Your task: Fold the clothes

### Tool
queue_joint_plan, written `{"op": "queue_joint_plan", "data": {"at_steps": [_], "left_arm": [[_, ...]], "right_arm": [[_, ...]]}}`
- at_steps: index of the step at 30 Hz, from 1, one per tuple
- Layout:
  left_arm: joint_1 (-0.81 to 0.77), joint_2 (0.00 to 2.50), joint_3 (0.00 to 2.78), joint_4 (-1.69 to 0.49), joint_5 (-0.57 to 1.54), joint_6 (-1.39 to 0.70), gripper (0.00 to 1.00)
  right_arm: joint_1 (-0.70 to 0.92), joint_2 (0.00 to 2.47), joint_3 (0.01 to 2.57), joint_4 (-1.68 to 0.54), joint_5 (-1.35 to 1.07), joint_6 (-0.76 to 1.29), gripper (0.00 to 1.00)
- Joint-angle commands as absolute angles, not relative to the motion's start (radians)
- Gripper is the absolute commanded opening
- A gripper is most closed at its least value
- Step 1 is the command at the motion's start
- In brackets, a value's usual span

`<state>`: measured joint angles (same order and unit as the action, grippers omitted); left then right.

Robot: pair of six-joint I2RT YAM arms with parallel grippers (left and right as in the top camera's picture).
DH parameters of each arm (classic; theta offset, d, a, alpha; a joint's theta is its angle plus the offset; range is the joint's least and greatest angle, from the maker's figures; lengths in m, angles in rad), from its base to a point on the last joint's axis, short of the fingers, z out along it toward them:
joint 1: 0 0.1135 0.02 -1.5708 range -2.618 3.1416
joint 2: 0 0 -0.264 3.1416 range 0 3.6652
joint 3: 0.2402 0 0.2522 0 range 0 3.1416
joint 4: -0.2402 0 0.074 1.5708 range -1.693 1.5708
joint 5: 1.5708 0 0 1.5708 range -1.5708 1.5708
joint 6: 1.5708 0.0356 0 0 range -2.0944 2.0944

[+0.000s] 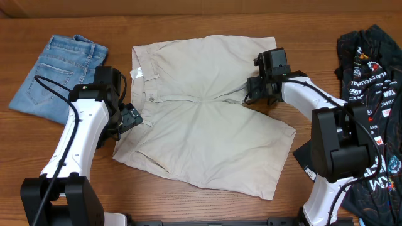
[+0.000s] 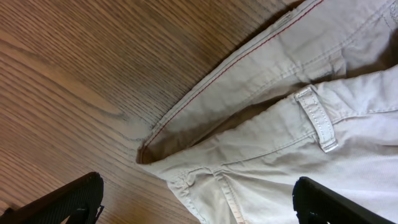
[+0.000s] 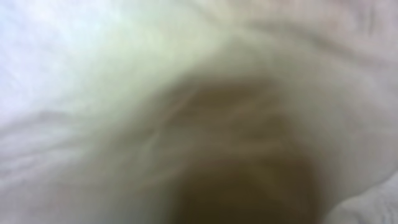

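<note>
Beige shorts [image 1: 207,113] lie spread flat in the middle of the table [image 1: 188,19], waistband to the left, legs running out to the right. The left gripper [image 1: 129,116] hovers above the waistband's near corner, and on the left wrist view its jaws stand wide apart with nothing between them. One dark finger [image 2: 62,199] is over bare wood, the other [image 2: 339,202] over the cloth. The waistband gapes a little there, with a thin red line of stitching along its inner edge and a belt loop [image 2: 317,118] lying across the seam.

Over on the other side, the right gripper [image 1: 254,91] is down at the right edge of the shorts, about where the two legs meet. Its wrist camera gives nothing but pale, blurred fabric pressed up close, with a darker hollow in the middle. I cannot tell from here whether those jaws are apart or pinching cloth.

Light-blue denim shorts [image 1: 56,75] lie folded at the far left of the table, just beside the left arm. A black jersey [image 1: 370,75] with printed logos is heaped at the far right, partly behind the right arm's base.
</note>
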<state>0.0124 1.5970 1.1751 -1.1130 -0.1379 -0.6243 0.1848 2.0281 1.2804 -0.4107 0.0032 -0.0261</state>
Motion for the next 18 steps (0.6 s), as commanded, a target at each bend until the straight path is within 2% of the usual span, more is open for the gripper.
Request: {"op": "queue_joint_plan", "data": {"at_steps": [1,11,13,15,16,18], "left_arm": [[0.005,1.588,1.185,-1.111,-0.136,-0.605,1.00],[0.005,1.588,1.185,-1.111,-0.137,-0.605,1.00],[0.005,1.588,1.185,-1.111,-0.137,-0.605,1.00],[0.005,1.588,1.185,-1.111,-0.137,-0.605,1.00],[0.005,1.588,1.185,-1.111,-0.137,-0.605,1.00],[0.005,1.588,1.185,-1.111,-0.137,-0.604,1.00]], "right_arm": [[0.184,2.029,1.273,-0.368,-0.007,-0.023,0.68],[0.184,2.102,1.273,-0.348,-0.029,-0.022,0.49],[0.184,2.106,1.273,-0.349,-0.029,-0.022,0.31],[0.184,2.105,1.274,-0.349,-0.029,-0.022,0.09],[0.184,2.105,1.274,-0.350,-0.028,-0.022,0.04],[0.184,2.101,1.277,-0.369,-0.024,-0.022,0.04]]}}
